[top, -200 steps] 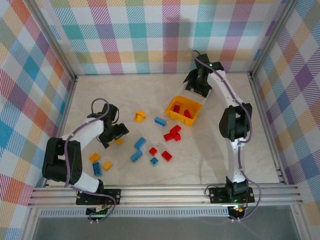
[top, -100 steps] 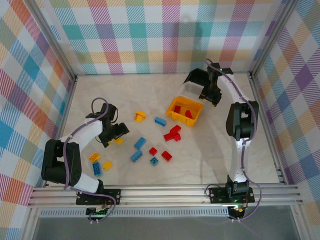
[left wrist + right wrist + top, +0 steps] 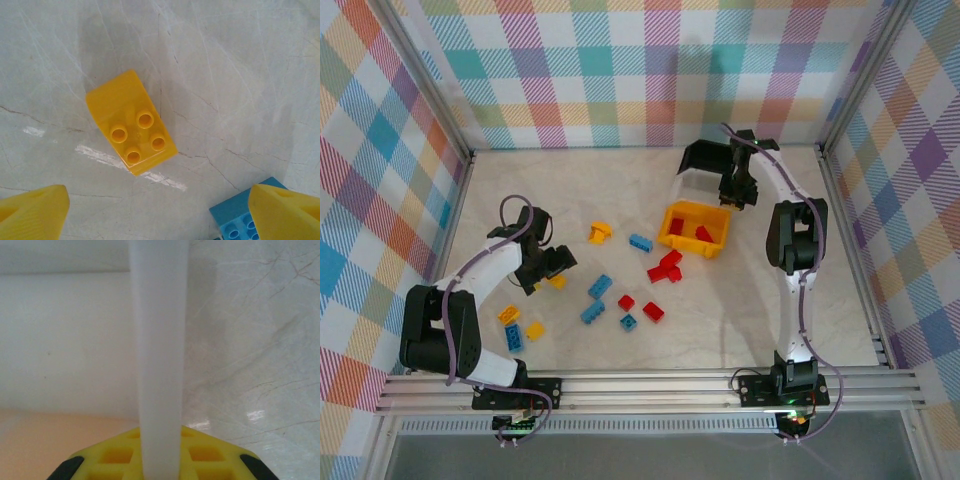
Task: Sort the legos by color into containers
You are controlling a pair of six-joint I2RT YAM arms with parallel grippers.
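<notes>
While my left gripper [image 3: 159,212] hangs open over a yellow studded plastic brick [image 3: 132,122], my right gripper [image 3: 159,462] pinches the white plastic bin [image 3: 159,340] by its wall.

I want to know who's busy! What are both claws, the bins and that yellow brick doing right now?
left gripper: open, above the yellow brick.
right gripper: shut on the white bin wall.
yellow brick: lying studs up, not held.
yellow bin: holds red bricks.

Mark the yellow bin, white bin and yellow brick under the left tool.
Yellow bin [image 3: 690,247]: top view, near rim.
White bin [image 3: 159,365]: right wrist view, wall edge.
Yellow brick [image 3: 131,122]: left wrist view, studded top.
</notes>
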